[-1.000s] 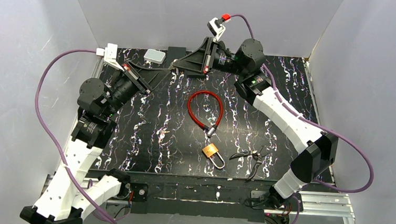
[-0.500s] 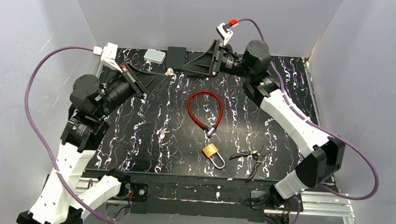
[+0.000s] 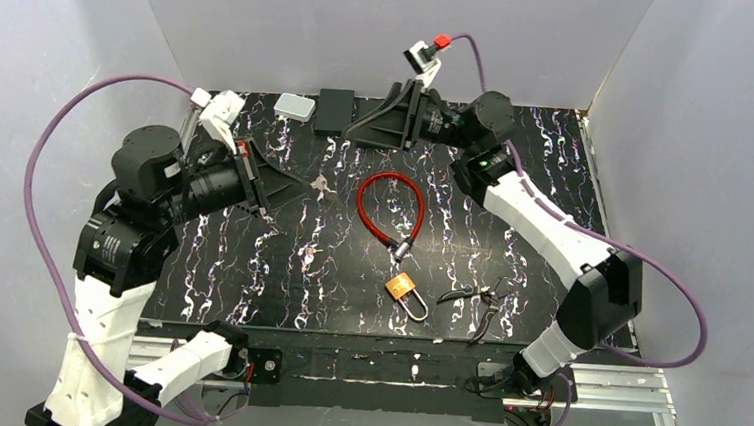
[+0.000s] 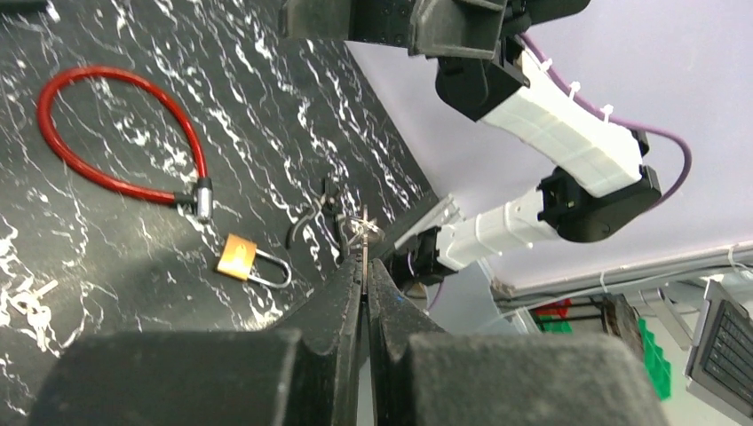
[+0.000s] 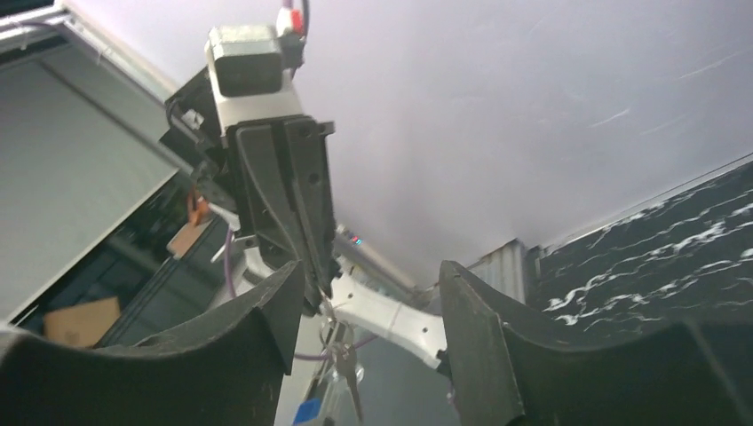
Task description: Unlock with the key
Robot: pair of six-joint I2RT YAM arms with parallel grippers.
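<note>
A small bunch of keys [image 3: 321, 182] hangs from my left gripper [image 3: 304, 182], which is shut on one key [image 4: 362, 232] above the table's left middle. In the right wrist view the same keys [image 5: 348, 362] dangle beyond the open jaws. The brass padlock [image 3: 403, 287] [image 4: 237, 257] lies flat at front centre, its shackle closed. A red cable lock [image 3: 390, 207] [image 4: 114, 133] lies behind it. My right gripper [image 3: 356, 131] [image 5: 373, 293] is open and holds nothing, raised at the back centre.
Black pliers [image 3: 481, 302] [image 4: 311, 220] lie right of the padlock. Loose small keys [image 3: 310, 256] [image 4: 28, 302] rest on the mat at left centre. A white box [image 3: 295, 107] and a black box [image 3: 336, 111] sit by the back wall.
The right gripper opened and let go of the keys, staying at the back. The left gripper, shut on the key, carried the bunch forward, away from the right gripper.
</note>
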